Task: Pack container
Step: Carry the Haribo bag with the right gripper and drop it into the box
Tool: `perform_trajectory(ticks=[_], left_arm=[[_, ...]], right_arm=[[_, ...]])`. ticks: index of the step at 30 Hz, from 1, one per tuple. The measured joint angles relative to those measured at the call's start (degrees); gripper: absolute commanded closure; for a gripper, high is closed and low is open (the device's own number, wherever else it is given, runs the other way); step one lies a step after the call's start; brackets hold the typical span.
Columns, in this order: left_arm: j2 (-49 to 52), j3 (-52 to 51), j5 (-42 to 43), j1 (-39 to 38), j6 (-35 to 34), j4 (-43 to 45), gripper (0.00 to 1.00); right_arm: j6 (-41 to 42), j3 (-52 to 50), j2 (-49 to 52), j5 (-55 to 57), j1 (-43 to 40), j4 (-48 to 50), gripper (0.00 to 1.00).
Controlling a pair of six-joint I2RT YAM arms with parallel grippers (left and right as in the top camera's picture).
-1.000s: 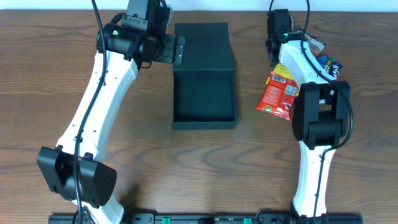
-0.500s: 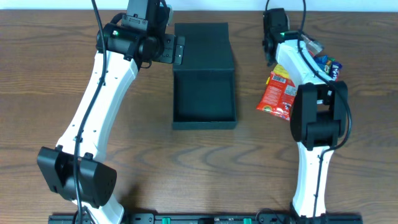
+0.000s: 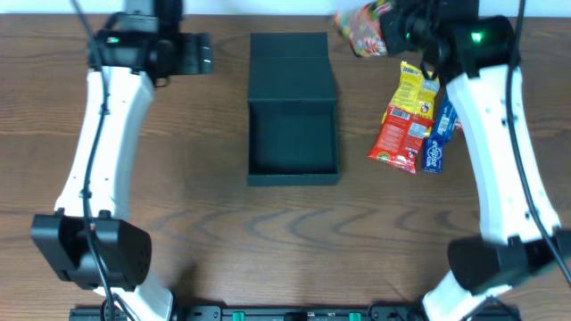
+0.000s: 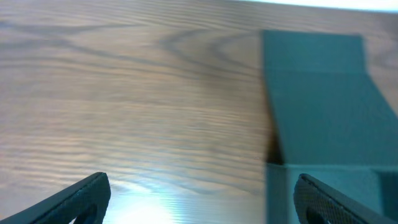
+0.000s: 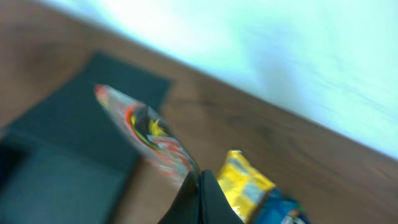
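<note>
The table (image 3: pixel 223 241) is brown wood-grain laminate with a soft glare patch in the left wrist view. A pale, bright band runs beyond its far edge, and the right wrist view shows it only as a blurred whitish-blue backdrop. A black rail (image 3: pixel 294 314) with green fittings runs along the near edge, between the two arm bases. The dark teal container (image 3: pixel 293 143) sits in the middle of the table, between the arms. Its square compartment faces up and its hinged lid (image 3: pixel 290 62) is laid back flat toward the far edge. The left gripper (image 4: pixel 199 204) hovers over bare wood just left of the lid with its jaws spread wide, holding nothing. The right gripper (image 5: pixel 200 194) is at the far right of the container, its jaws pressed together on the edge of a colourful snack packet (image 3: pixel 361 27). That packet is blurred and hangs just beside the lid's far right corner. To the right of the container, a yellow packet (image 3: pixel 412 87), a red packet (image 3: pixel 399 134) and a blue packet (image 3: pixel 439 143) lie clustered on the wood, touching or overlapping one another.
</note>
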Motion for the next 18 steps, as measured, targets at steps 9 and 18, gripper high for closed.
perform_trajectory(ticks=[9, 18], left_arm=[[0.0, 0.0, -0.59, 8.85, 0.02, 0.48, 0.05], [0.0, 0.0, -0.57, 8.98, 0.07, 1.18, 0.05]], right_arm=[[-15.61, -0.5, -0.37, -22.08, 12.81, -21.7, 0.99], [-21.79, -0.55, 10.88, -25.07, 14.62, -22.16, 0.99]])
